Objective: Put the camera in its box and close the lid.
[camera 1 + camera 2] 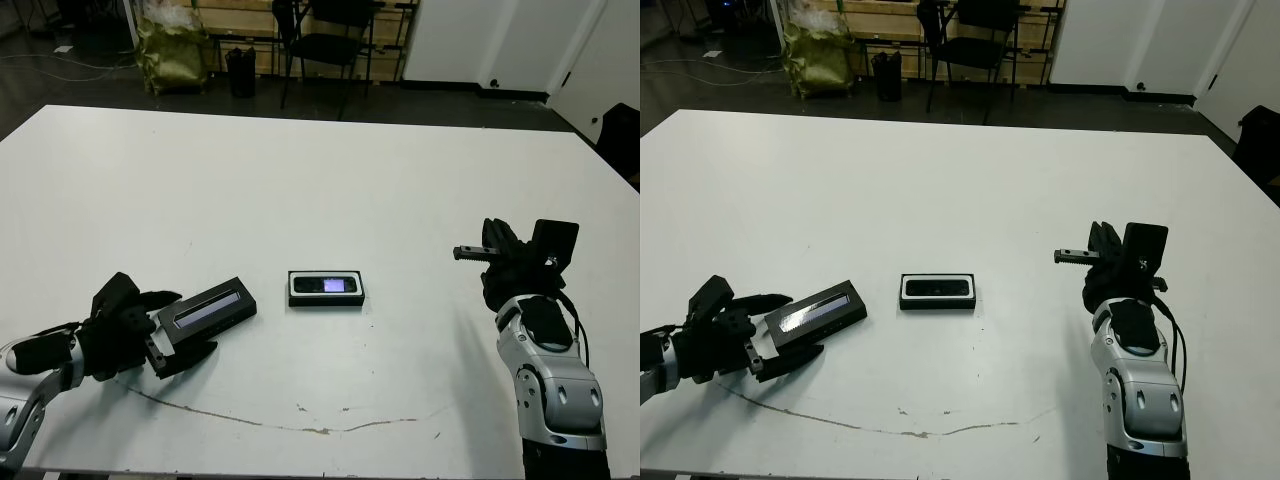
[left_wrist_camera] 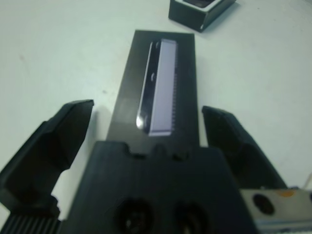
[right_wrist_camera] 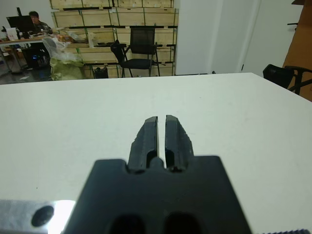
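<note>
The box [image 1: 326, 303], a small black tray with a white lining, sits at the table's middle. In it lies the slim black camera [image 1: 325, 285], a bright patch showing on its face. To the left, the flat black lid [image 1: 212, 307] with its glossy grey strip lies on the table, angled toward the box. My left gripper [image 1: 181, 326] is open, one finger on each side of the lid's near end, with gaps showing in the left wrist view [image 2: 146, 107]. My right gripper [image 1: 460, 252] is shut and empty, hovering right of the box.
A thin dark scratch [image 1: 300, 425] runs along the table near the front edge. Beyond the far edge stand a black chair [image 1: 330, 40], a yellow-green bag [image 1: 175, 50] and wooden shelving. A person [image 3: 34, 18] sits far off at a desk.
</note>
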You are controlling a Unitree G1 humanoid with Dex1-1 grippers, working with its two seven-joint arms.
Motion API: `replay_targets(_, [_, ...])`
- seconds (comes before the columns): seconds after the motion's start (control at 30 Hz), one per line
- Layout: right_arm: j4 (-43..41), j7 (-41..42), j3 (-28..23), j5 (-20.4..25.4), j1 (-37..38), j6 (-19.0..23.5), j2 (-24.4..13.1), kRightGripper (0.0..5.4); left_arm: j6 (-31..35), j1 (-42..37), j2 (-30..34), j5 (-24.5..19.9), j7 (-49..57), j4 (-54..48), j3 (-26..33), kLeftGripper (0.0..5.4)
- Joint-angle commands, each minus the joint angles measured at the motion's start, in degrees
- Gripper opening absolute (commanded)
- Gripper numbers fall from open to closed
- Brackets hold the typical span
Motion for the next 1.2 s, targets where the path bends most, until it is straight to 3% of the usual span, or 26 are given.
replay_targets(0.03, [0.01,0.12,-0.4,0.31,0.28,0.98,0.12,0.0,-3.42,-0.09,-0.37,3.1,-0.17,3.65,-1.59,5.38])
replay_targets(0.33, [-0.61,-0.38,-0.17,-0.32,0.2,2.48,-0.09,0.0,10.48,-0.2,-1.77,-3.41,2.51,1.41,0.17,5.38])
replay_targets(0.57, [-0.39,0.41,-0.54,-0.02,0.35,1.43,-0.18,0.0,18.52,-0.24,0.45,-3.52,4.9,-4.26,0.0,5.17])
replay_targets(0.7, [-0.45,0.7,-0.77,0.25,0.23,1.38,-0.29,0.0,10.48,-0.42,3.3,3.75,4.12,-4.44,-3.58,4.28])
replay_targets(0.9, [0.08,1.11,-1.2,0.43,-0.01,0.93,-0.24,0.0,3.62,-2.23,4.97,6.75,-0.07,1.31,-5.52,2.85])
replay_targets(1.0, [0.06,1.21,-1.27,0.51,-0.14,1.18,-0.24,0.0,1.04,-4.32,7.69,9.68,-3.01,2.11,-8.0,2.73])
replay_targets(1.2, [-0.34,0.6,-1.15,0.03,-0.42,2.42,-0.28,0.0,-4.32,-8.12,9.1,10.82,-8.38,7.5,-10.06,2.73])
